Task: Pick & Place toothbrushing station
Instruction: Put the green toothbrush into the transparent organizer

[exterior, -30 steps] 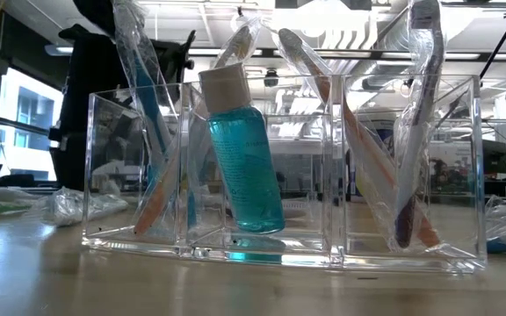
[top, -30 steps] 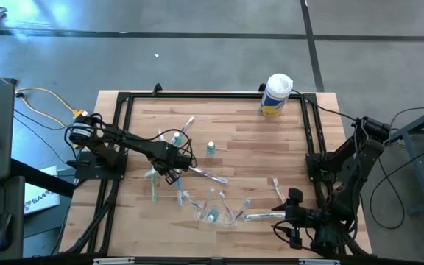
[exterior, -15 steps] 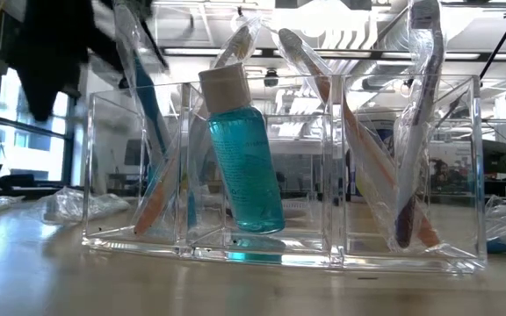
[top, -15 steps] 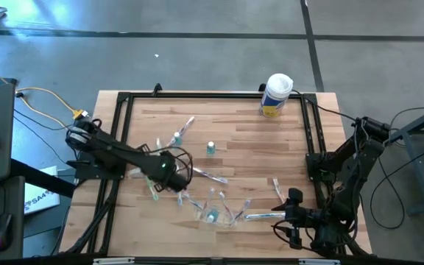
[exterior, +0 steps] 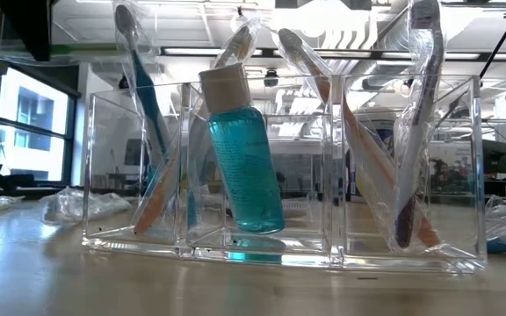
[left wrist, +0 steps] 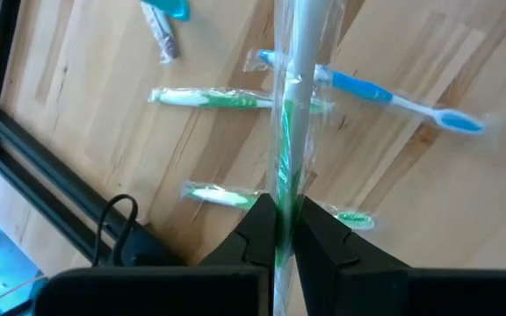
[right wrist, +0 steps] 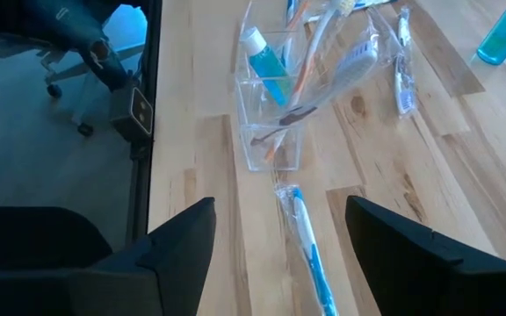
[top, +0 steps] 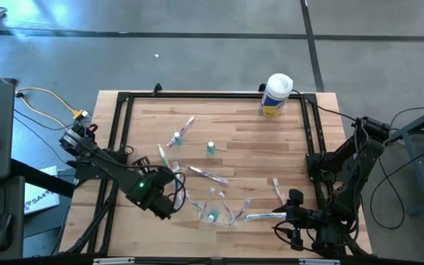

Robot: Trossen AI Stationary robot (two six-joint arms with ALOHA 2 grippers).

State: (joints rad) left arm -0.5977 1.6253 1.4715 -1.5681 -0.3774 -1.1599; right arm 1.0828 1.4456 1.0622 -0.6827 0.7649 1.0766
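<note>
Wrapped toothbrush (left wrist: 289, 132) ran off both edges of the left wrist view, its head unseen, holder's (exterior: 279, 167) toothbrush tops cropped in the low view, left arm hid some table (top: 234, 132).

Robotics lab, concrete floor (top: 197, 51), ceiling ducts (exterior: 341, 13)

The clear plastic holder (exterior: 279, 167) is gleaming glossy and see-through, catching ceiling lights. The table (top: 241, 132) is showing pale wood planks with a smooth satin finish. Crinkly clear wrap is glinting around the green toothbrush (left wrist: 290, 114). The black frame (top: 124, 118) is looking like matt metal.
</note>
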